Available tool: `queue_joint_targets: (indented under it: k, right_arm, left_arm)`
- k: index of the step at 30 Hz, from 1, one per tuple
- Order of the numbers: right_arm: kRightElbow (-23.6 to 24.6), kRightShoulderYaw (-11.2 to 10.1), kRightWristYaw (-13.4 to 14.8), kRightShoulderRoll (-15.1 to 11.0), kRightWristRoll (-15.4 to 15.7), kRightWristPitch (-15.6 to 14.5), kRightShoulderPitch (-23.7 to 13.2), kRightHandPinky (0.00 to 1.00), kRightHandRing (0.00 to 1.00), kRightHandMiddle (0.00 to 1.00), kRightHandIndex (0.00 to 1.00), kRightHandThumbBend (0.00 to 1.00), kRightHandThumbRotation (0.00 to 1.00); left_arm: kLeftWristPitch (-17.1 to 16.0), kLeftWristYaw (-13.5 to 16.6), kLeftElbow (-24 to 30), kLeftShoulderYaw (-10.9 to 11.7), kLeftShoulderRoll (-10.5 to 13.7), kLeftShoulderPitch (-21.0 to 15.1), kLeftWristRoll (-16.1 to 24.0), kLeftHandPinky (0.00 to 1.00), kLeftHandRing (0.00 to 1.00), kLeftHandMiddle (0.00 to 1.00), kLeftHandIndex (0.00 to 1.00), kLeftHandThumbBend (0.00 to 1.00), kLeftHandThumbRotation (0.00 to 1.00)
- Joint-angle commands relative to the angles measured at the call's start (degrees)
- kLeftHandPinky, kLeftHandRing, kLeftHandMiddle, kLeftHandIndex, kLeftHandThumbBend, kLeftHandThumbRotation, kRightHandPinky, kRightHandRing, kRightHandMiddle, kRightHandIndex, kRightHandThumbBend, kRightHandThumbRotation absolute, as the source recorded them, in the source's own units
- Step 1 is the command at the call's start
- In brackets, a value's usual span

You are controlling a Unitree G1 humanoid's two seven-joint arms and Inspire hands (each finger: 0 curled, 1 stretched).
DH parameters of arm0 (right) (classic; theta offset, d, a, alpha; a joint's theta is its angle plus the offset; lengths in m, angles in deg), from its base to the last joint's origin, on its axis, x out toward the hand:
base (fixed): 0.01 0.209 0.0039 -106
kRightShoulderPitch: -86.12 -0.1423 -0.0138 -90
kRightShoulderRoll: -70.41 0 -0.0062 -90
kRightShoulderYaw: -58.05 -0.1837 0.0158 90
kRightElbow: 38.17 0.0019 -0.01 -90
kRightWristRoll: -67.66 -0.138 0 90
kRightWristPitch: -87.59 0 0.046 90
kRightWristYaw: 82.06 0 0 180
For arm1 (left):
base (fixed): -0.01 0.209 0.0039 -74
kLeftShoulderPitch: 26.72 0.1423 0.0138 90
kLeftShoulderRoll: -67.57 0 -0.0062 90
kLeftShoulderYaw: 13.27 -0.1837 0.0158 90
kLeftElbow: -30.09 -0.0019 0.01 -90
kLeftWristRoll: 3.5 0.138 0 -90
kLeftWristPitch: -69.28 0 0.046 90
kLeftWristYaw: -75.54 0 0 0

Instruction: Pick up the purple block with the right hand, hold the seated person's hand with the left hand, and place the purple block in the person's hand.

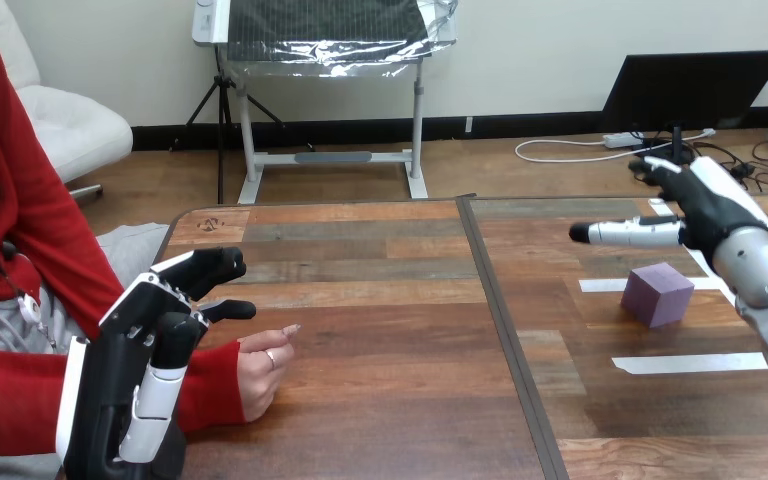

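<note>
The wooden table (380, 400) is split by a dark seam (505, 330) that runs from its far edge toward the robot.

Well left of the seam, the left hand (155, 315) is raised over the table's near corner. Its fingers (210, 268) are loosely extended toward the seam with the thumb apart beneath them, and it grips nothing. It stands in front of the person's red sleeve (210, 390); I cannot tell whether the two touch.

Well right of the seam, the right hand (705, 205) is held up on its silver forearm (760, 270). It is spread, with one digit pointing straight back at the seam, and it is empty.

The person's hand (260, 372) rests on the table left of the seam, loosely curled, one finger reaching toward the seam.

The purple block (657, 294) sits on the table right of the seam, below the right hand and apart from it.

Three white tape strips lie right of the seam, among them one (690, 363) nearer than the block and one (600, 285) at the block's seam side.
</note>
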Motion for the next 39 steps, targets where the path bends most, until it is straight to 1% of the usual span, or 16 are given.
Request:
queue_joint_targets:
  k: [1, 3, 7, 14, 25, 30, 36, 39]
  right_arm:
    - [0.15, 0.87, 0.2, -1.15, 0.45, 0.13, 0.0, 0.76, 0.91, 0.93, 0.93, 0.98, 0.41]
    - [0.12, 0.8, 0.11, -1.14, 0.41, 0.2, 0.29, 0.76, 0.9, 0.93, 0.92, 0.96, 0.4]
    - [-0.03, 1.36, -0.12, -1.13, 1.07, -0.37, 0.79, 0.75, 0.89, 0.93, 0.92, 0.95, 0.39]
    - [-0.18, 2.58, 0.01, -1.11, 1.98, -1.64, 1.23, 0.75, 0.9, 0.92, 0.91, 0.95, 0.41]
    - [-0.24, 3.39, 0.88, -1.23, 2.77, -2.77, 1.94, 0.77, 0.9, 0.91, 0.89, 0.98, 0.4]
    - [-0.32, 3.88, 1.44, -1.38, 3.16, -3.06, 2.12, 0.75, 0.87, 0.9, 0.88, 1.0, 0.39]
    - [-0.34, 4.05, 0.78, -1.6, 3.23, -3.0, 2.16, 0.73, 0.87, 0.89, 0.87, 1.0, 0.37]
    - [-0.39, 4.47, 0.6, -1.7, 3.64, -3.34, 2.05, 0.72, 0.87, 0.89, 0.87, 1.0, 0.35]
  left_arm:
    - [-1.89, -0.21, -0.13, -1.11, -1.6, 6.88, 0.2, 0.59, 0.75, 0.72, 0.59, 0.8, 0.71]
    - [-2.22, -0.17, -0.32, -1.0, -1.53, 6.7, 0.37, 0.57, 0.74, 0.71, 0.56, 0.79, 0.72]
    - [-2.76, 0.05, -0.54, -0.82, -1.52, 6.4, 0.59, 0.53, 0.72, 0.7, 0.53, 0.78, 0.72]
    - [-3.34, 0.03, -0.93, -0.73, -1.53, 6.12, 0.22, 0.47, 0.68, 0.68, 0.5, 0.77, 0.71]
    - [-3.66, 0.29, -0.87, -0.81, -1.54, 6.16, 0.41, 0.45, 0.67, 0.67, 0.49, 0.78, 0.72]
    - [-3.68, 0.16, -0.8, -0.87, -1.5, 6.14, 0.18, 0.45, 0.68, 0.67, 0.49, 0.78, 0.72]
    - [-3.9, 0.02, -0.89, -0.93, -1.48, 6.12, 0.08, 0.44, 0.68, 0.67, 0.49, 0.78, 0.72]
    - [-3.92, 0.02, -0.86, -0.94, -1.45, 6.15, 0.14, 0.44, 0.68, 0.67, 0.49, 0.78, 0.72]
